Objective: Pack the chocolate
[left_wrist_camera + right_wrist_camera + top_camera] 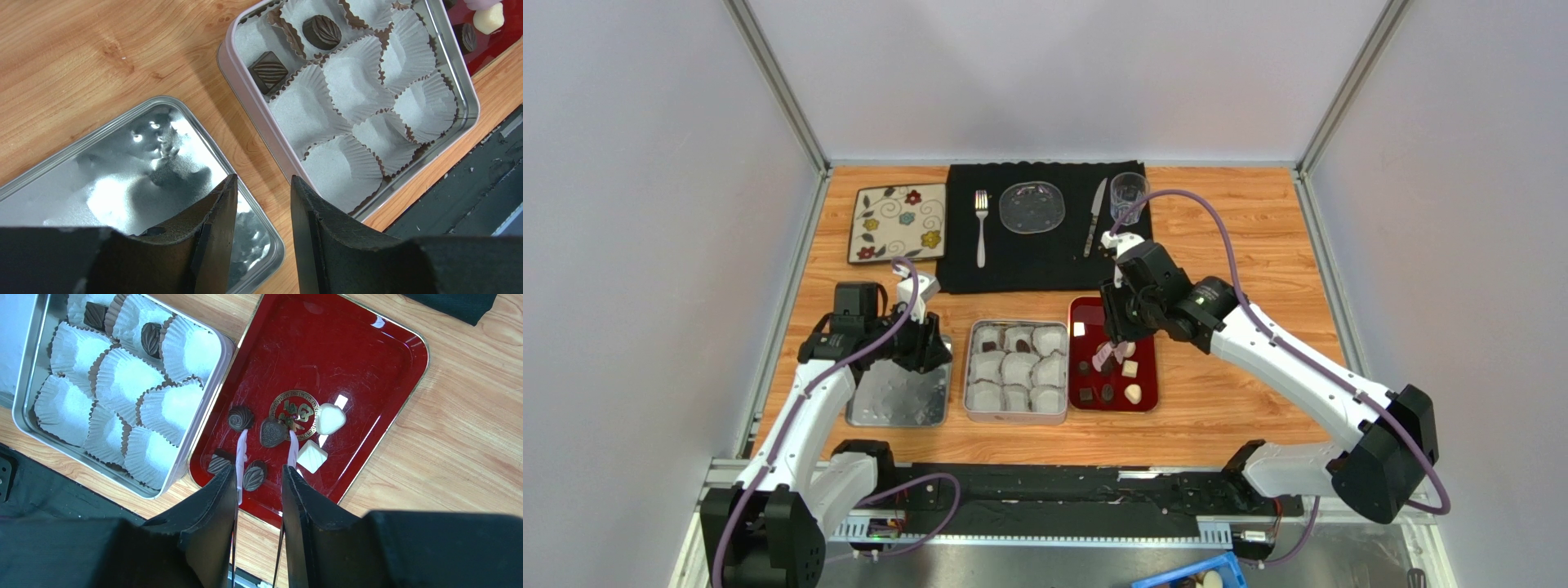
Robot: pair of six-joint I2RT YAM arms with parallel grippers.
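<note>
Nearest the camera, the left pincer (264, 184) hangs partly open and empty over the corner of the shiny lid (123, 184), apparently parked clear of the work; just beside the lid stands the tin (251, 101), lined with crinkled white paper cups (353, 79), two of which already hold dark pieces (322, 32).

To the right of the tin, the right pincer (258, 474) is clamped on a pair of pale tweezers (240, 447), whose tips sit either side of a dark heart-shaped piece (272, 432) without visibly pinching it; the tool likely serves because each sweet is too small for the bare fingers.

Most of the chocolate waits on the red tray (368, 373), dark pieces (240, 416) and cream-white pieces (330, 418) lying loose and apart, so packing looks barely begun; the tray's place right beside the tin keeps each carry short.

The wooden surface (1247, 245) runs back to a black mat (1038, 257) set with a fork (981, 227), a glass plate (1032, 206), a knife (1095, 218) and a tumbler (1127, 194), and a flowered tile (897, 223) lies to its left; plain pale walls (646, 184) close in the back and both sides.
</note>
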